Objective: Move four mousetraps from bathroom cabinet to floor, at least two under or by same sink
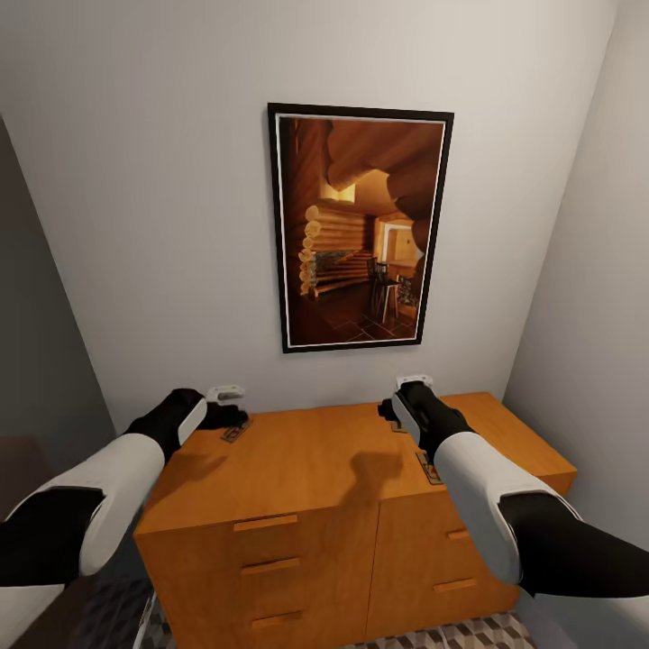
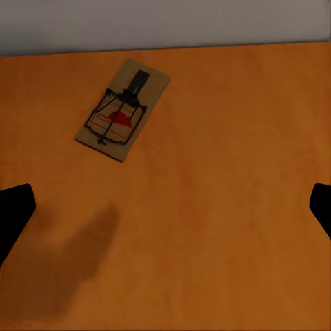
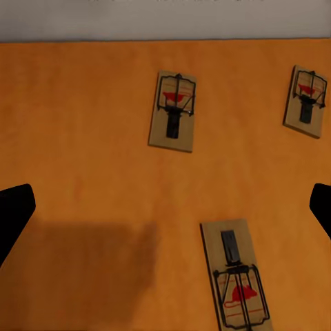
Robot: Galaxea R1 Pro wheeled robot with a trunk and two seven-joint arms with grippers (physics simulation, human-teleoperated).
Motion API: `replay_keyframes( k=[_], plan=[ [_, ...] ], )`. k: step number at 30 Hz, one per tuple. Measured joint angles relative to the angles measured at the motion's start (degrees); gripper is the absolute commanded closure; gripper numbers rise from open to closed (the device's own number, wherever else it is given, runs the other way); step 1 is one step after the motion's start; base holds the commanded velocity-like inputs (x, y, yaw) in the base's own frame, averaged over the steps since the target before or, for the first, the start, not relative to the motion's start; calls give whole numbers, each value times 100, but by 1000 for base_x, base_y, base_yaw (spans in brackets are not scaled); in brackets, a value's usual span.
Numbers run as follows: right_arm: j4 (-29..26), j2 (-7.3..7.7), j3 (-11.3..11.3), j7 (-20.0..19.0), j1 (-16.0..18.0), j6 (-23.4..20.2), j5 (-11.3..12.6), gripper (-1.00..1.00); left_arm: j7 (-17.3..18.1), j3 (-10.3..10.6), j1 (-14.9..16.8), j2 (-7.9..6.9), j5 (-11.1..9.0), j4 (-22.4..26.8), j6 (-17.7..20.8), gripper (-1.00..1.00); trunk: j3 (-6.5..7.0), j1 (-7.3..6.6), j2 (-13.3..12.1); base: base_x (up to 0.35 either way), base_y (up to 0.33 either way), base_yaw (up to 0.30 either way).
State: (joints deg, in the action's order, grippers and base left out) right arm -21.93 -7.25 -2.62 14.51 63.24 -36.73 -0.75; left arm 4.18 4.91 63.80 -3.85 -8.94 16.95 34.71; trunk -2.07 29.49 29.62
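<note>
We hold both grippers spread, empty, above the cabinet (image 1: 306, 451) top. One mousetrap (image 2: 123, 109) lies ahead of the left gripper (image 2: 165, 203); three mousetraps (image 3: 173, 110) lie under the right gripper (image 3: 165, 207), unpicked.

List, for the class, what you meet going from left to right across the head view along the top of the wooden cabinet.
Left gripper → mousetrap beside it → bare cabinet top → right gripper → mousetrap by the right forearm.
</note>
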Motion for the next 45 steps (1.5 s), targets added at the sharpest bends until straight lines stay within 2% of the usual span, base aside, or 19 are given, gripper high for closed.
replay_keyframes(
  k=[6, 17, 22, 28, 29, 39, 45],
  plan=[
    [75, 23, -6, -32, 25, 58, -5, -100, 107, -2, 126, 6, 173, -188, -294, -100, 0, 0, 0, 0, 0, 0],
    [89, 50, -14, -100, 33, -51, 1, -100, 313, 14, 166, -1, 239, 24, -370, -100, 0, 0, 0, 0, 0, 0],
    [87, 78, -15, -261, 34, -86, 1, -100, 340, 7, 173, 7, 250, 102, -376, -100, 0, 0, 0, 0, 0, 0],
    [30, 334, -13, -543, 34, -215, 6, -100, 320, -9, 173, 22, 255, 132, -379, -100, 0, 0, 0, 0, 0, 0],
    [29, 335, -13, -545, 34, -216, 11, -100, 320, -9, 173, 22, 256, 131, -379, -100, 0, 0, 0, 0, 0, 0],
    [-143, 837, -27, -1345, 35, -325, 2, -100, 337, -26, 172, 37, 250, 141, -383, -100, 0, 0, 0, 0, 0, 0],
    [-147, 958, -30, -1486, 35, -329, -8, -100, 347, -28, 172, 38, 247, 135, -392, -100, 0, 0, 0, 0, 0, 0]
  ],
)
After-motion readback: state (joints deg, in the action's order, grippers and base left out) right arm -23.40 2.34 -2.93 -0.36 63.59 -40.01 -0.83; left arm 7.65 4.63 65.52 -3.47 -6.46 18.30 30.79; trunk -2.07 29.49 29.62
